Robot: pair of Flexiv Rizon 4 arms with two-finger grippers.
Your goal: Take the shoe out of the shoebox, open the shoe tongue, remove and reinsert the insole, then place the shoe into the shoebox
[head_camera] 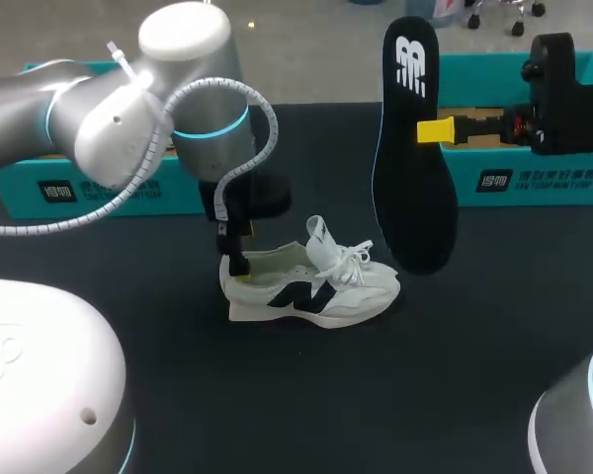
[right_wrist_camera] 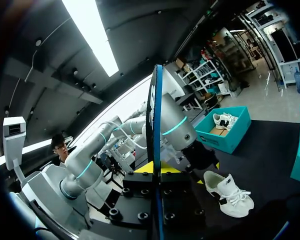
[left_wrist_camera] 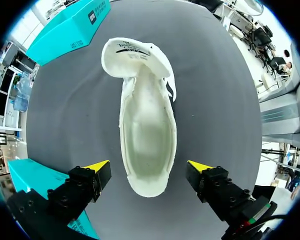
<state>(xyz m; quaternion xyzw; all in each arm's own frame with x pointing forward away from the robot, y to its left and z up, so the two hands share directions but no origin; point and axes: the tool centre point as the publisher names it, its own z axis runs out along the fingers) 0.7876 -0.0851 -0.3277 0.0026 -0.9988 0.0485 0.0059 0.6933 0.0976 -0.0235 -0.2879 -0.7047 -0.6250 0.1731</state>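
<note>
A white shoe [head_camera: 311, 286] with a black logo lies on its sole on the dark table, tongue pulled up and forward. From above, the left wrist view shows the shoe [left_wrist_camera: 147, 135] with its inside bare. My left gripper [head_camera: 239, 262] hangs over the heel, and its fingers [left_wrist_camera: 96, 172] stand open either side of the heel without touching it. My right gripper [head_camera: 435, 130] is shut on the black insole [head_camera: 412, 148], holding it upright above the table, right of the shoe. In the right wrist view the insole [right_wrist_camera: 154, 125] is seen edge-on between the yellow tips.
A teal shoebox [head_camera: 89, 183] stands at the back left behind my left arm, and a second teal box [head_camera: 514, 148] at the back right behind the right gripper. The left box [right_wrist_camera: 225, 132] holds another white shoe.
</note>
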